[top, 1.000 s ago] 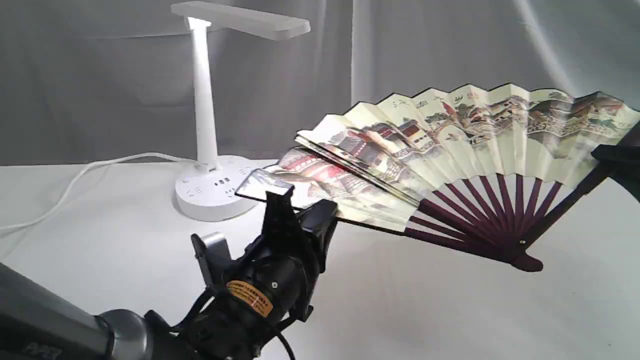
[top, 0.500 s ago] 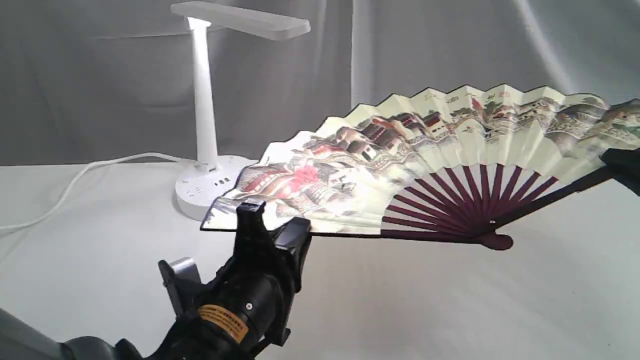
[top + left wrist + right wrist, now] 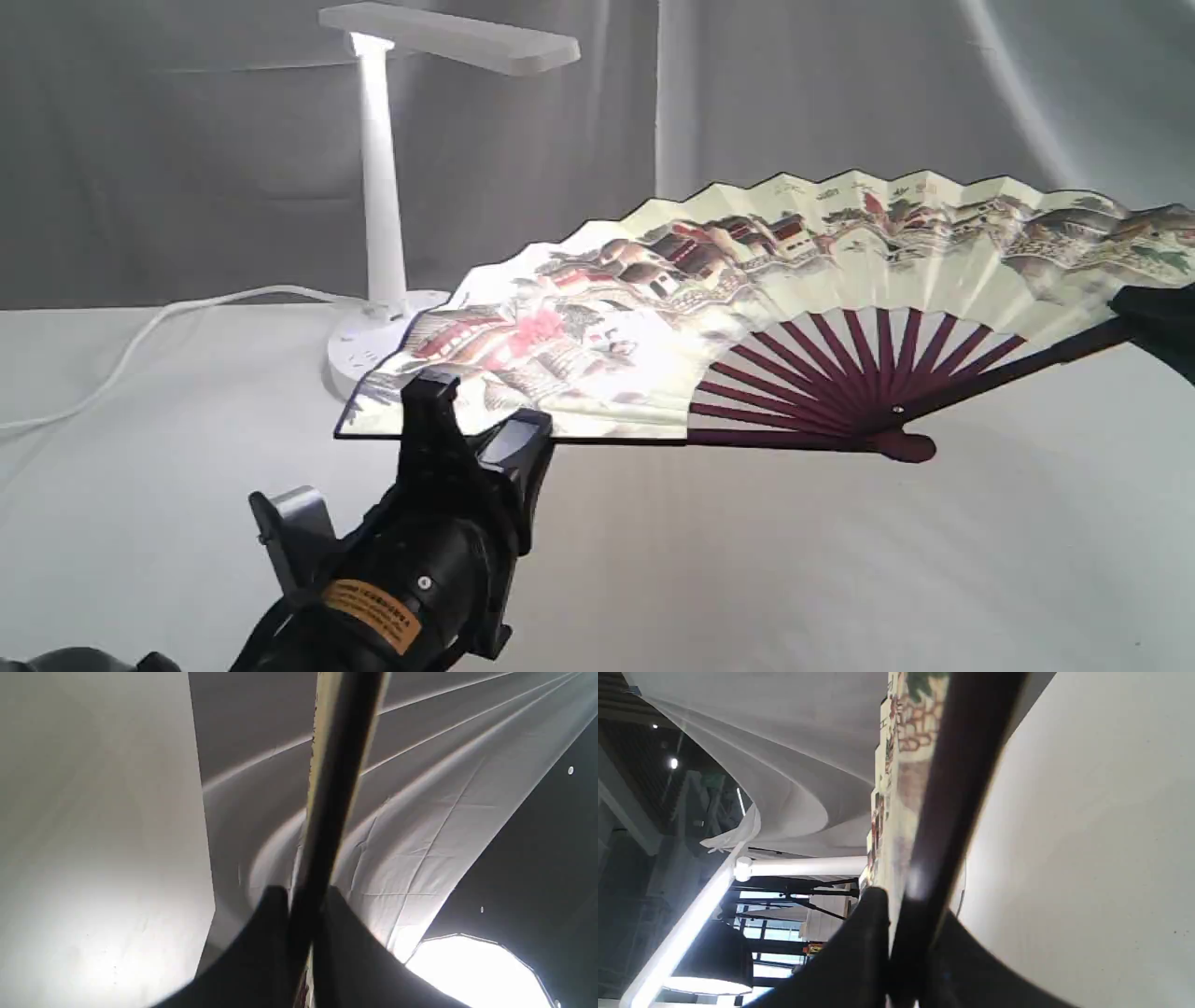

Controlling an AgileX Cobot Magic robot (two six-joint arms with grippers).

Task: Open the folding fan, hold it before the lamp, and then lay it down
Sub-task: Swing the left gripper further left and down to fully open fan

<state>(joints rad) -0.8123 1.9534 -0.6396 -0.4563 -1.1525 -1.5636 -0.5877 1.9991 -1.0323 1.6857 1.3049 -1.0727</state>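
The folding fan (image 3: 803,280) is spread almost fully above the table, painted side toward the exterior camera, its maroon ribs meeting at a pivot low on the right. My left gripper (image 3: 471,415) is shut on the fan's left guard (image 3: 327,812). At the frame's right edge my right gripper (image 3: 1153,313) is shut on the right guard (image 3: 957,788). The white lamp (image 3: 383,187) stands lit behind the fan's left end. The paper hides part of the lamp's round base (image 3: 359,350). In the right wrist view the lamp's stem (image 3: 808,865) shows beyond the fan.
A white cord (image 3: 140,336) runs left from the lamp's base across the white tablecloth (image 3: 747,579). A grey curtain (image 3: 187,168) hangs close behind the lamp. My left arm's body fills the lower left of the exterior view.
My left gripper has pulled its guard left and downward, spreading the bunched pleats flat. The fan now covers more of the lamp's base, and its pivot has shifted left and upward.
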